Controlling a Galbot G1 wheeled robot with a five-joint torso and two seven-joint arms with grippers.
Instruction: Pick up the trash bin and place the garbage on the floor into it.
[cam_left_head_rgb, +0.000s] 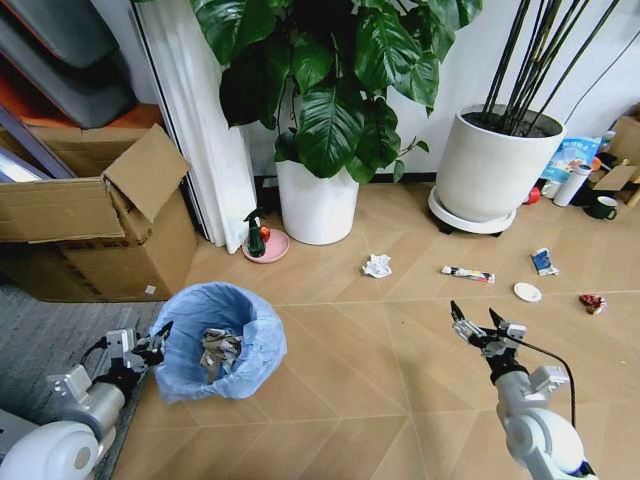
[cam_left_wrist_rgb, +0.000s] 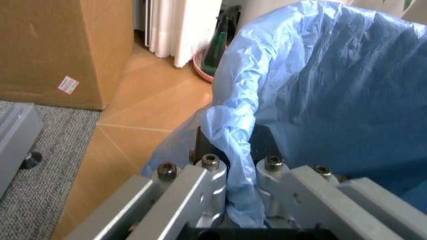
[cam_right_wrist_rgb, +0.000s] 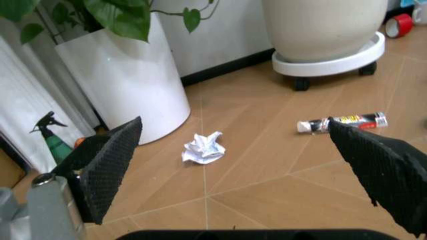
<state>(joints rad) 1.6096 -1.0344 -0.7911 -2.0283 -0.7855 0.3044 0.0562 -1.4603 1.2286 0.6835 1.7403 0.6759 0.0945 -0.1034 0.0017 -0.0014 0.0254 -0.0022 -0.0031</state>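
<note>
my left tool (cam_left_head_rgb: 158, 340) is clamped on the trash bin's (cam_left_head_rgb: 215, 340) bag rim; my right tool (cam_left_head_rgb: 478, 324) hangs open, well apart from the bin, near a paper wad (cam_left_head_rgb: 377, 265).

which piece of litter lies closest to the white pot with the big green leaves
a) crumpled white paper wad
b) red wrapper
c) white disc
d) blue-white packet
a, the crumpled paper wad lies on the floor just beside that pot; the other pieces lie farther toward the robot's right.

light-blue trash bin (cam_left_head_rgb: 215, 345) liner, tan chevron floor (cam_left_head_rgb: 400, 350)
</note>
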